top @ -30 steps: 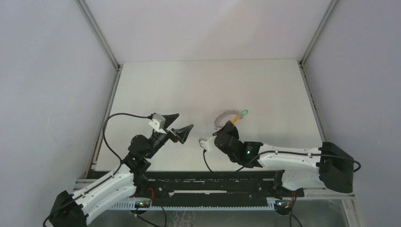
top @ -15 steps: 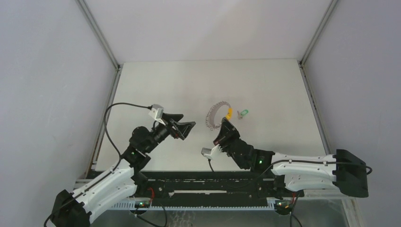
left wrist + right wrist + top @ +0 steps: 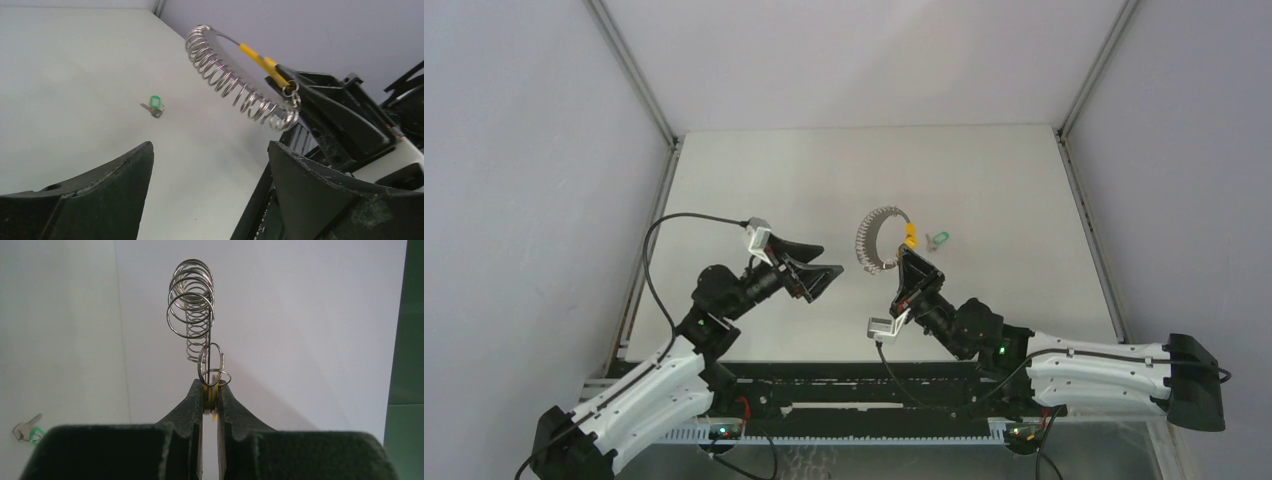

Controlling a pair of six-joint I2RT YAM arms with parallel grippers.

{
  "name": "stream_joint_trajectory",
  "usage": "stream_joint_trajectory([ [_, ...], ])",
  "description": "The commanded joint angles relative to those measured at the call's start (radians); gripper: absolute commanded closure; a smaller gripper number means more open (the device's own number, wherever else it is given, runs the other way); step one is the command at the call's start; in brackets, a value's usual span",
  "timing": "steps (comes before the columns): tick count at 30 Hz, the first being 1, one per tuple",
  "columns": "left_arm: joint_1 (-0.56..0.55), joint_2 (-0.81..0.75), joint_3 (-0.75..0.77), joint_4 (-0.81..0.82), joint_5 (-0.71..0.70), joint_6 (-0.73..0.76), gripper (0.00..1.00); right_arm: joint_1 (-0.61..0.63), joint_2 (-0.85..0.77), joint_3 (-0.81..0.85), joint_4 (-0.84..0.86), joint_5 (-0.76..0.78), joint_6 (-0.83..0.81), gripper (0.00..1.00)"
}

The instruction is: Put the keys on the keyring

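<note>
Springy steel, the keyring [image 3: 227,82] is pinched by the right gripper [image 3: 210,390] at its yellow sleeve [image 3: 257,56]; left gripper [image 3: 210,147] spread beside it. Slippery green key [image 3: 155,105]: probably take its plastic head.

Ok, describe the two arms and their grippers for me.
The left arm and right arm have white shells with black joints, each showing a small green light. The left gripper and right gripper have black, wedge-shaped fingers. A black cable loops from the left wrist.
</note>
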Motion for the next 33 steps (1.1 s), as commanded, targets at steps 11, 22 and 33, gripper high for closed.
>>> stream_joint_trajectory([
  [11, -0.179, -0.031, 0.023, 0.107, -0.057, 0.169, 0.31, -0.002, 0.007, -0.035, 0.193, -0.073, 0.202, 1.0],
  [22, -0.264, -0.055, 0.026, 0.149, -0.044, 0.258, 0.68, -0.05, -0.049, -0.003, 0.013, -0.127, 0.458, 1.0],
  [33, -0.367, -0.001, 0.032, 0.154, -0.106, 0.399, 0.62, -0.048, -0.017, -0.004, 0.031, -0.124, 0.441, 1.0],
])
